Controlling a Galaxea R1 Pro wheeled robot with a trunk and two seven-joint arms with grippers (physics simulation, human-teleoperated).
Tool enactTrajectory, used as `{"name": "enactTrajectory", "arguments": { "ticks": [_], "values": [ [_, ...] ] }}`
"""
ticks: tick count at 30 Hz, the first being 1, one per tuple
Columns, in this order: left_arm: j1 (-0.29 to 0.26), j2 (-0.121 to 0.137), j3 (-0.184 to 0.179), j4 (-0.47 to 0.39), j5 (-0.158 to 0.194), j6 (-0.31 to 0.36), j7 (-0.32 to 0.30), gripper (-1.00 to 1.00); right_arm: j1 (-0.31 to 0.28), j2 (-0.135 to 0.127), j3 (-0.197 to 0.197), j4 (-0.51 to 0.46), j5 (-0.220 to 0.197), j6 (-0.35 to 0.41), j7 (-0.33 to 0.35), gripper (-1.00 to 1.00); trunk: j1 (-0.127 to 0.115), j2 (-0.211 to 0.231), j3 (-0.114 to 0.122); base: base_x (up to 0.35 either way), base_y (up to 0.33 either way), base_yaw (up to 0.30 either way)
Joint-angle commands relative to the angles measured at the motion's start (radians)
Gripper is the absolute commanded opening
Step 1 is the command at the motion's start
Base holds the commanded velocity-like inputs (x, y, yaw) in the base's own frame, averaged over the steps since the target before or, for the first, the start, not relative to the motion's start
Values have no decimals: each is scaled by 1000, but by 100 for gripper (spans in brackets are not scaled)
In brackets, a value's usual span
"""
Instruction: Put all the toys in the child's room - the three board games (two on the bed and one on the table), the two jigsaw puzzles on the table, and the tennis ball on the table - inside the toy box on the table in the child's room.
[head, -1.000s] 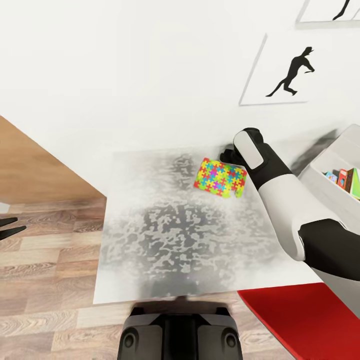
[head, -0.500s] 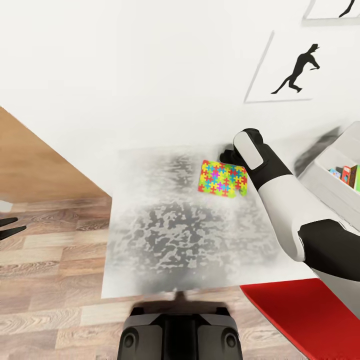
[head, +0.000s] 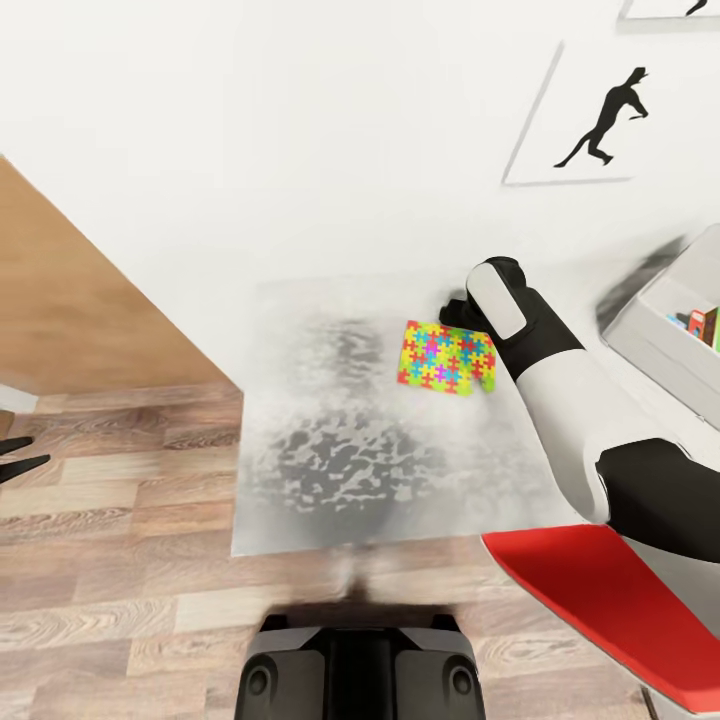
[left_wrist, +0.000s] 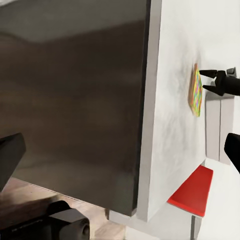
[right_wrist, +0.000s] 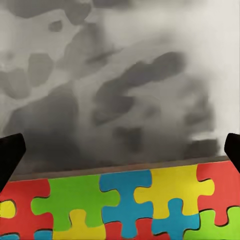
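Note:
A jigsaw puzzle (head: 447, 358) of yellow, pink, green and blue pieces is held by my right gripper just above the pale grey table (head: 340, 450), near its back edge. My right gripper (left_wrist: 201, 82) is at the puzzle's far edge, its fingers spread parallel to the flat puzzle (left_wrist: 195, 92). In the right wrist view the puzzle (right_wrist: 120, 205) is very close, and its edge runs level with the two wide-apart fingertips. The light grey toy box (head: 640, 335) stands at the table's right end with printed boxes (head: 700, 325) inside. My left gripper (head: 20, 452) hangs open over the floor, left of the table.
A red chair (head: 600, 600) sits close at the table's front right corner, under my right arm. A brown wooden panel (head: 60, 300) leans at the left. The white wall with a black silhouette print (head: 600, 120) rises behind the table. Wood-plank floor (head: 120, 560) lies to the left and front.
The whole view has shifted, with table, toy box and print sliding right and up. The puzzle stayed under my right gripper and turned slightly squarer. The arm's pose looks unchanged.

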Motion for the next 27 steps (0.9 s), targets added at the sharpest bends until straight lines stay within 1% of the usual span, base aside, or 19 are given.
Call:
{"name": "enactTrajectory", "arguments": {
  "ticks": [1,9,16,27],
  "values": [
    [-1,0,-1,1,1,11,-4,100,-1,0,4,0,-11,1,-10,100,0,-2,-1,-198,149,0],
    [-1,0,-1,3,1,11,-4,100,0,-1,4,0,-11,1,-10,100,0,-2,-1,-230,166,0],
    [-1,0,-1,3,1,11,-4,100,1,-2,4,0,-11,-21,-10,100,0,-2,-1,-246,181,0],
    [-1,0,-1,3,1,11,-4,100,2,-1,5,0,-11,-26,-10,100,0,-2,-1,-247,180,0]
  ]
}}
